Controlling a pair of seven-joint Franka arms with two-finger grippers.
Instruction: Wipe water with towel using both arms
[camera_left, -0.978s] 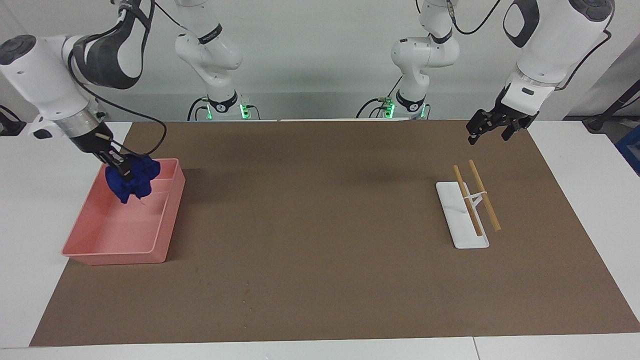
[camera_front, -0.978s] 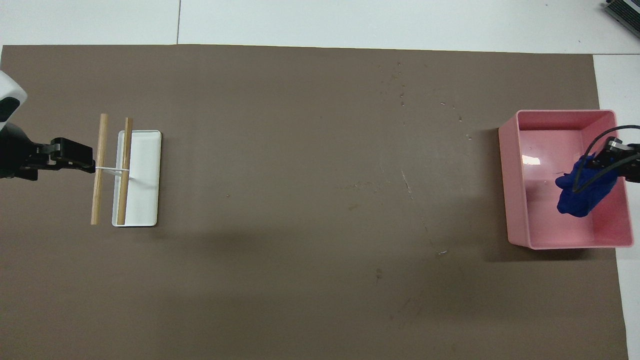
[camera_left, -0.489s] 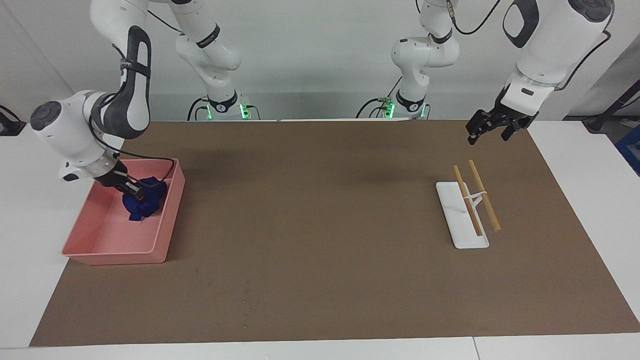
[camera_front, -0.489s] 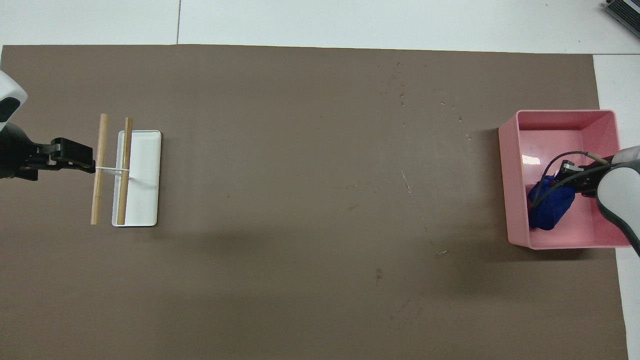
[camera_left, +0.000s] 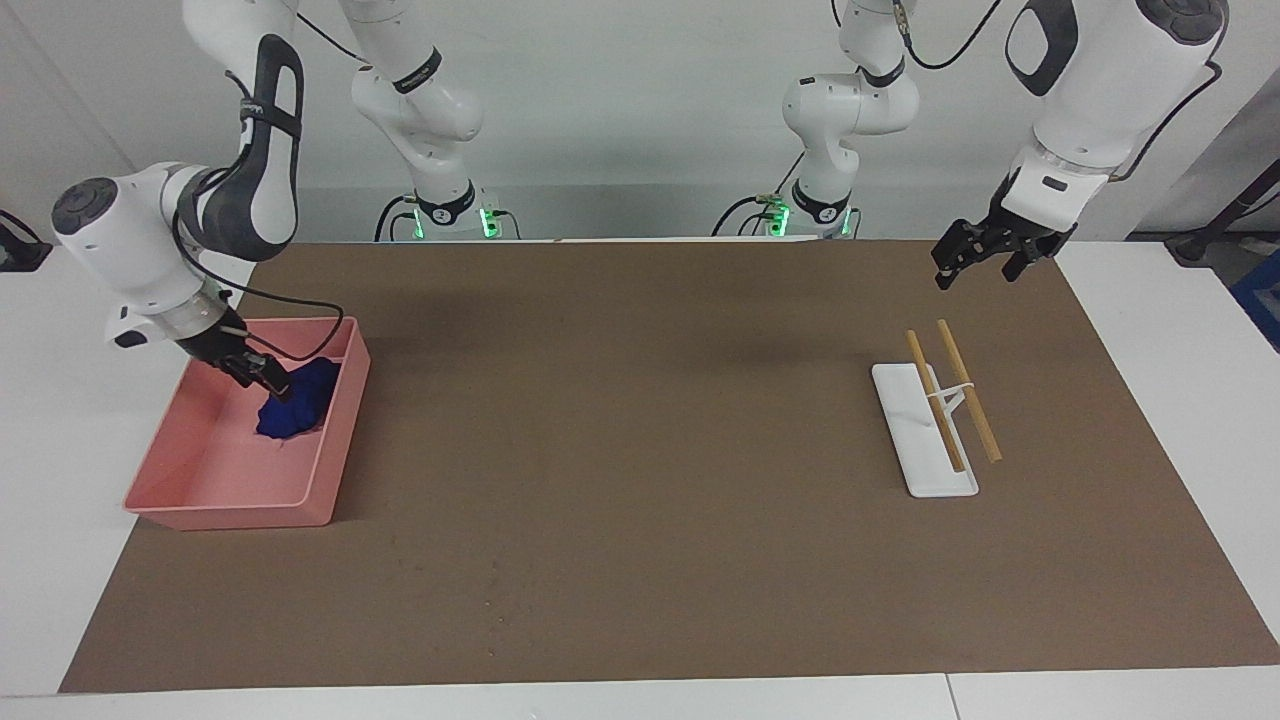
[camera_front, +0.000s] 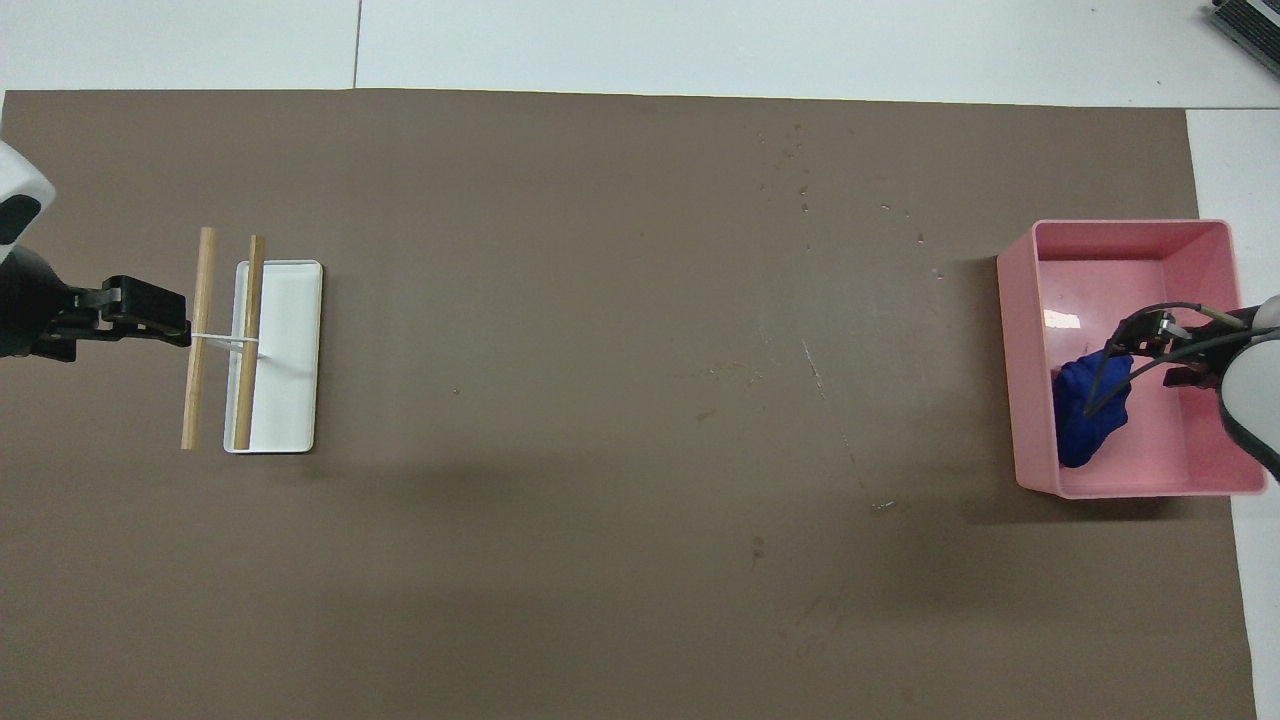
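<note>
The right gripper (camera_left: 262, 376) is down inside the pink bin (camera_left: 200, 490), its black fingers parted and just at the upper edge of the towel (camera_left: 296, 405). Whether the fingertips touch the cloth I cannot tell; the towel looks let go, lying on the bin floor. It is a soft, deep navy cloth, bunched into a wrinkled lump against the bin wall that faces the middle of the table. In the overhead view the same lump (camera_front: 1085, 415) sits by that wall, with the gripper (camera_front: 1150, 345) over its edge and a thin black cable looping above it.

The bin is a smooth, glossy pink plastic box, rectangular with rounded corners and low walls, standing at the right arm's end of the table on a matte brown mat (camera_left: 640, 560).

A few tiny pale specks of water (camera_front: 805, 195) show in a thin scattered streak on the mat, well apart from the bin, toward the table's middle.

At the left arm's end lies a flat white rectangular tray (camera_left: 920, 450) with two slim wooden sticks (camera_left: 968, 390) held lengthwise along one long side of it, tied by a white band.

The left gripper (camera_left: 975, 262) waits in the air over the mat's edge near the tray, fingers spread and empty.
</note>
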